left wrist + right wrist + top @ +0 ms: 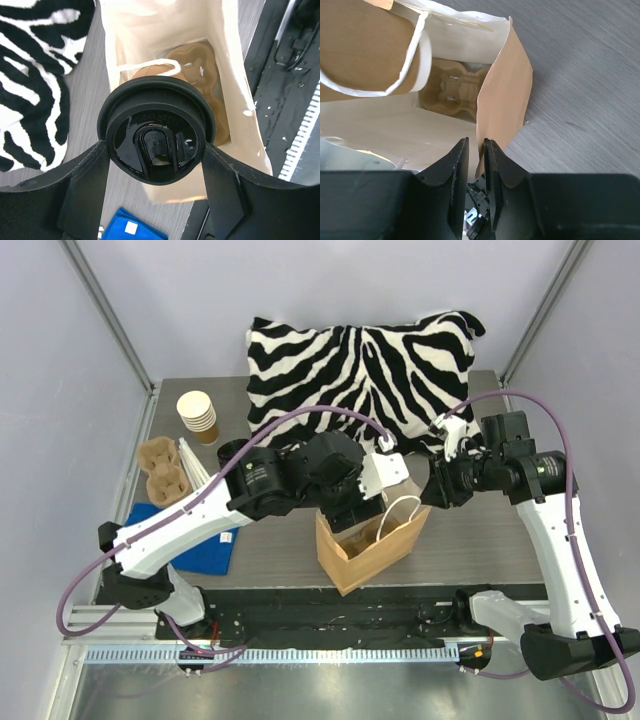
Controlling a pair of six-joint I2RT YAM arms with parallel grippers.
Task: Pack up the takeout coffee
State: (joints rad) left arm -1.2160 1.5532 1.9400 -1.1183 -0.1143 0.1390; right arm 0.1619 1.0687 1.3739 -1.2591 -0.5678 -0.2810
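Left gripper [156, 172], jaws spread wide, clasps the coffee [156, 125] by its black lid, just above the open bag [239, 75]. Right gripper [476, 155] — nearly closed — straddles the bag's side wall. A cup carrier [202, 70] lies inside.

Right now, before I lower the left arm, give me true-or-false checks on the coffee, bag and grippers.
1. The left gripper holds the coffee above the bag. True.
2. The bag is empty. False: a carrier lies at its bottom.
3. The right gripper straddles the bag's wall. True.
4. The coffee has no lid. False: a black lid is on it.
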